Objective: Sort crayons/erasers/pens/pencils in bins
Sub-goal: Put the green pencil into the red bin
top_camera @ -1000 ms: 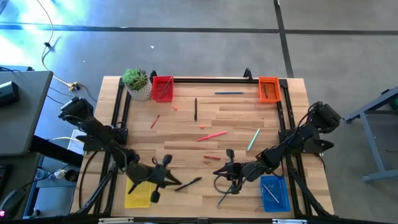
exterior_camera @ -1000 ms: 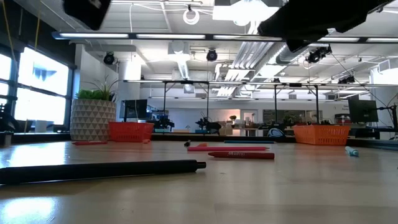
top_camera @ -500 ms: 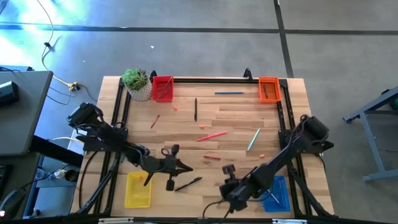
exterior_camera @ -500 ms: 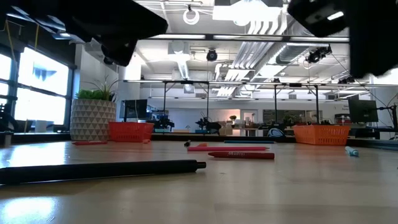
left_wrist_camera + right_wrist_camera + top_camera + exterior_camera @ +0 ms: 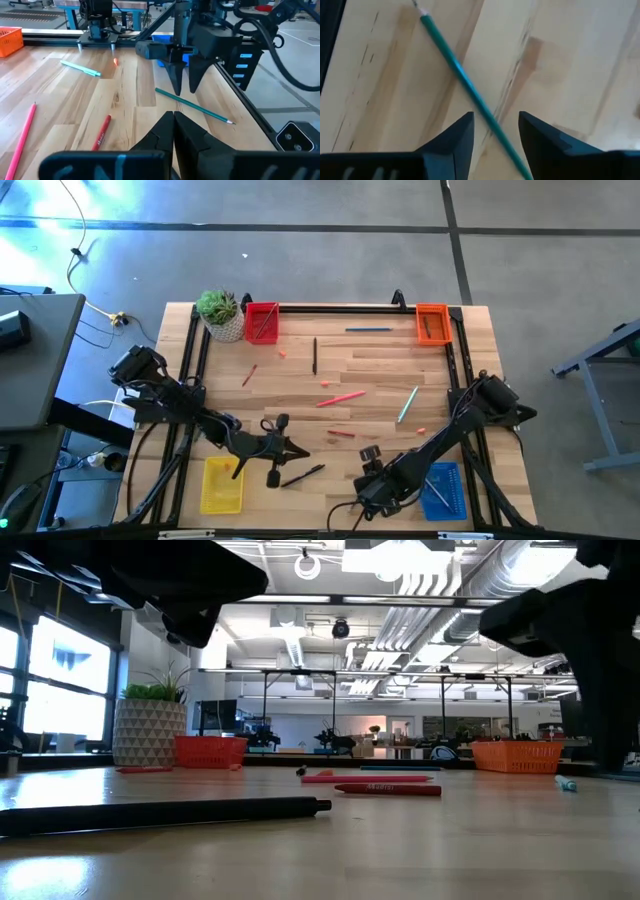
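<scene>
A green pencil [image 5: 454, 65] lies flat on the wood near the table's front edge, left of the blue bin [image 5: 443, 488]. My right gripper [image 5: 495, 131] points down over it, open, one finger on each side of the pencil [image 5: 192, 105], apart from it. My left gripper [image 5: 291, 452] is shut and holds nothing, just beyond a black pen [image 5: 303, 474] and right of the yellow bin [image 5: 221, 485]. The red bin [image 5: 261, 321] and the orange bin [image 5: 432, 322] stand at the far edge. Small erasers [image 5: 325, 384] lie about the table.
A long pink stick [image 5: 340, 398], a red crayon [image 5: 342, 434], a teal pen [image 5: 408, 404], a blue pen [image 5: 368, 329], a second black pen [image 5: 314, 355] and a red pencil [image 5: 249, 375] lie scattered. A potted plant [image 5: 220, 313] stands far left. Black rails [image 5: 190, 370] run along the sides.
My right gripper has gone toward the near edge and tipped from slanting to pointing down over the green pencil. My left gripper has moved from right of the yellow bin toward the far edge and a little right, and sunk a little, then kept still.
</scene>
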